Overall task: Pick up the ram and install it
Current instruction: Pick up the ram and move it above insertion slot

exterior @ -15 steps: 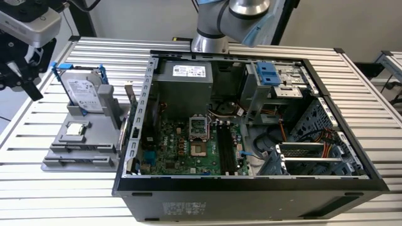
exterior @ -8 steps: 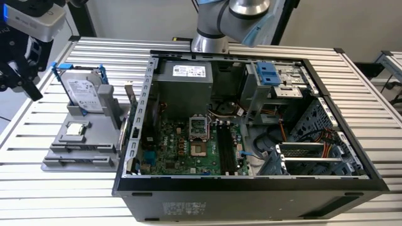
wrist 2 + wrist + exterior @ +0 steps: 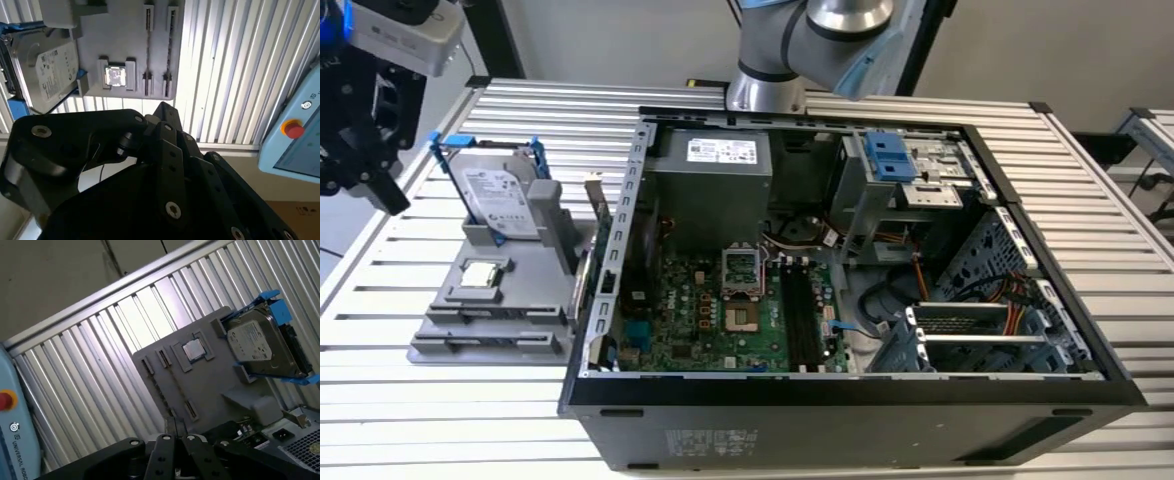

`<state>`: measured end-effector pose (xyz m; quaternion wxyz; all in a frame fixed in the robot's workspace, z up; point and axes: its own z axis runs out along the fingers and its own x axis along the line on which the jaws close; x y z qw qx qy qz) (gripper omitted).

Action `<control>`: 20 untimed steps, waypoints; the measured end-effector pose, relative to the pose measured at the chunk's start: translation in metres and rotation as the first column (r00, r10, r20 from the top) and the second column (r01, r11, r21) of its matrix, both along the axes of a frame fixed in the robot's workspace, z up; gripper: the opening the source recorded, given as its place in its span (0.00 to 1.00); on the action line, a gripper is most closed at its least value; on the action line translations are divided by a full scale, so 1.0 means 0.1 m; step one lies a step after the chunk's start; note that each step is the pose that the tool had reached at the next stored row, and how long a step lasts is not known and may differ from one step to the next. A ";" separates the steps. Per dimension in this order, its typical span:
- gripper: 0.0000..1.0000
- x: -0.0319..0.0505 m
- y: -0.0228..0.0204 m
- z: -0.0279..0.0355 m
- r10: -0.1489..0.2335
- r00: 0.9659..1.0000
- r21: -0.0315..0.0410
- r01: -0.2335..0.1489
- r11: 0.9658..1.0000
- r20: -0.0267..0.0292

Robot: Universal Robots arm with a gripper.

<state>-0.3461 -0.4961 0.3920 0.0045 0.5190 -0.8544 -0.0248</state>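
Gripper [image 3: 173, 424]: fingers drawn close together, nothing visible between them, so it carries nothing.

Below it, grey fixture [image 3: 115, 30] on the slatted table [image 3: 1067, 200]. The ram [image 3: 148, 52] appears to stand on edge in the fixture's slot rails, seen as a thin dark line. Cannot tell whether the neighbouring rail holds a second stick. Processor chip [image 3: 116, 76] sits in its pocket just beside the rails; hard drive [image 3: 50, 70] in its blue frame is on the chip's other side.

Farthest: open computer case [image 3: 854, 400], with the memory slots [image 3: 797, 310] on the board inside.

Risks, as judged:
- The stick offers only a thin edge, so an off-centre pinch could tilt or drop it.
- The chip lies close to the rails and could be knocked on a descent.
- The case wall stands between fixture and slots, so a low carry could catch it.

Pose: the gripper hangs high at the exterior view's left, apart from the fixture and pointing straight down. The arm [image 3: 781, 50] rises from behind the case
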 end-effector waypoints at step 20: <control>0.00 0.000 0.000 0.000 0.364 0.931 0.000 -0.364 0.931 0.000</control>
